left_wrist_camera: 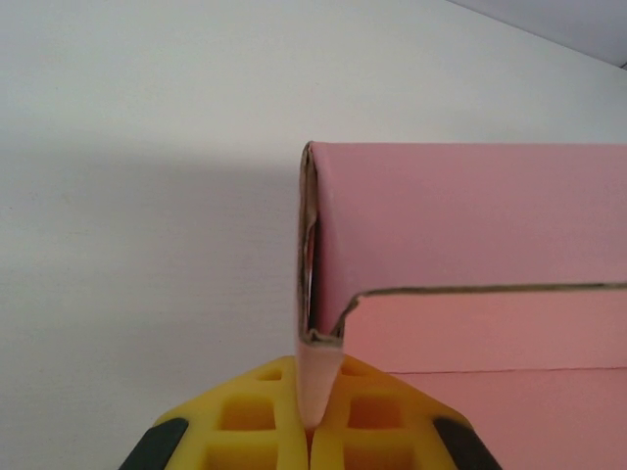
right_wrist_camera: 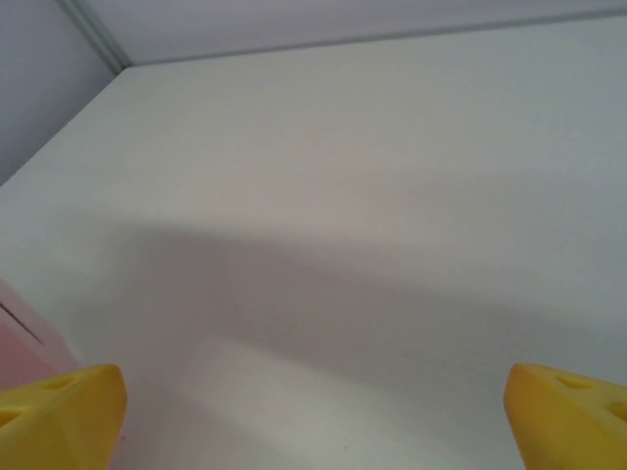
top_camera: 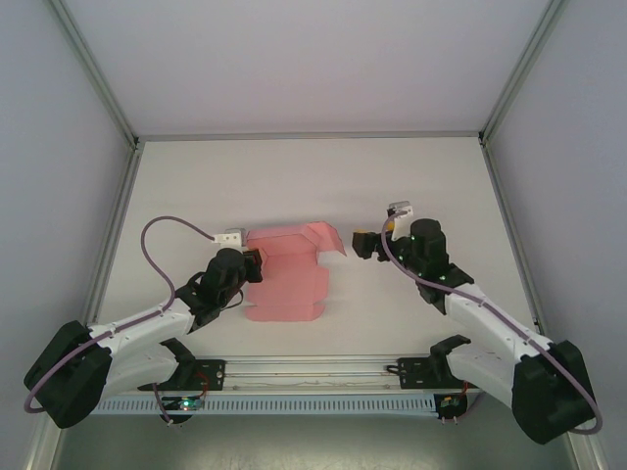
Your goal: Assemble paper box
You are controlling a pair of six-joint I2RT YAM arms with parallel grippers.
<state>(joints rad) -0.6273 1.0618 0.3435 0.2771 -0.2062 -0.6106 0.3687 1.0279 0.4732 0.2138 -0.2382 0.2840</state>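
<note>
The paper box (top_camera: 291, 277) is a pink die-cut card lying partly folded on the white table, its far panel raised and a flap (top_camera: 333, 242) sticking up at the right. My left gripper (top_camera: 257, 264) is at the card's left edge, shut on it. In the left wrist view its yellow fingers (left_wrist_camera: 265, 401) pinch a folded pink edge (left_wrist_camera: 315, 377), with the standing pink panel (left_wrist_camera: 470, 211) beyond. My right gripper (top_camera: 364, 245) hovers just right of the raised flap, open. Its yellow fingertips (right_wrist_camera: 61, 411) stand far apart with bare table between, and a pink sliver (right_wrist_camera: 18, 345) shows at the left.
The white table (top_camera: 294, 176) is ringed by pale walls and metal frame posts (top_camera: 118, 201). An aluminium rail (top_camera: 313, 370) with both arm bases runs along the near edge. A purple cable (top_camera: 162, 235) loops above the left arm.
</note>
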